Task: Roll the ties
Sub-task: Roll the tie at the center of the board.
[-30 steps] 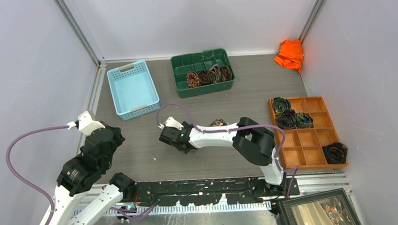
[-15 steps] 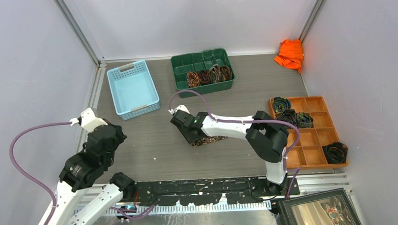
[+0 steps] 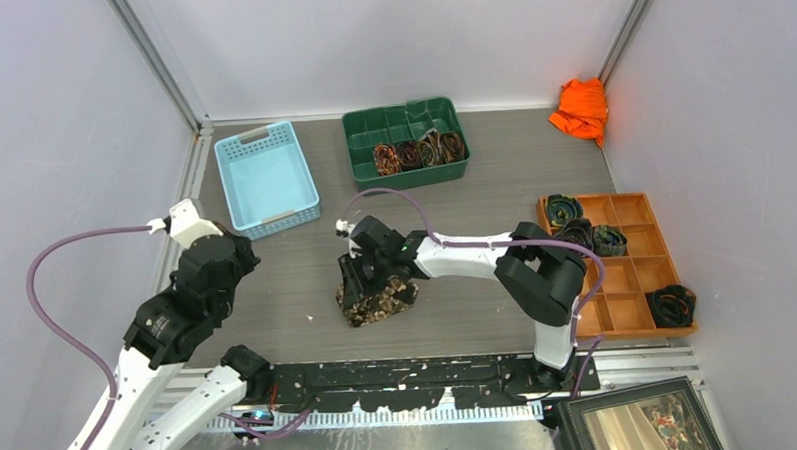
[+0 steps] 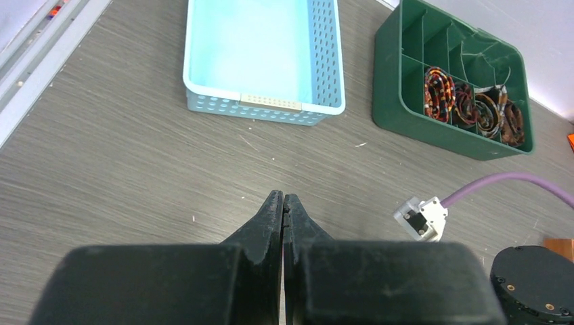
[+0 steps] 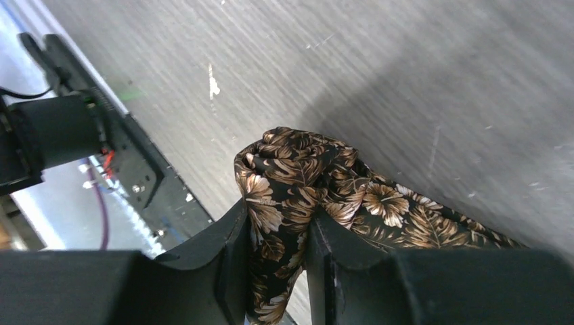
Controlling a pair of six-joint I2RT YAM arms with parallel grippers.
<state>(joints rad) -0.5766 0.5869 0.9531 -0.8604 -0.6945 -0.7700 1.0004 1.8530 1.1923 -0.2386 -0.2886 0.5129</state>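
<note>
The grey table (image 3: 494, 197) carries a blue basket (image 3: 266, 178) at 11 o'clock, a green tray (image 3: 357, 176) at 12 with coiled ties (image 3: 417, 151) in its near row, and a wooden tray (image 3: 628, 329) at 3 holding dark coils (image 3: 575, 237).

The right arm reaches across to the table's middle. There the loose tie (image 3: 379, 301), brown with a tan leaf print, hangs and rests in a bunch, not yet laid out flat. The bunch's long axis runs roughly from 8 to 2 o'clock in the top view.

The right gripper (image 5: 276, 223) pinches a fold of this tie (image 5: 379, 203) between its fingers, and the cloth trails off toward 4 o'clock in the wrist view. The left gripper (image 4: 283, 203) has its fingers pressed together on nothing. It sits well apart at the tie's 9 o'clock, so the right arm is much the nearer. Straightening likely needs the left to come in.
</note>
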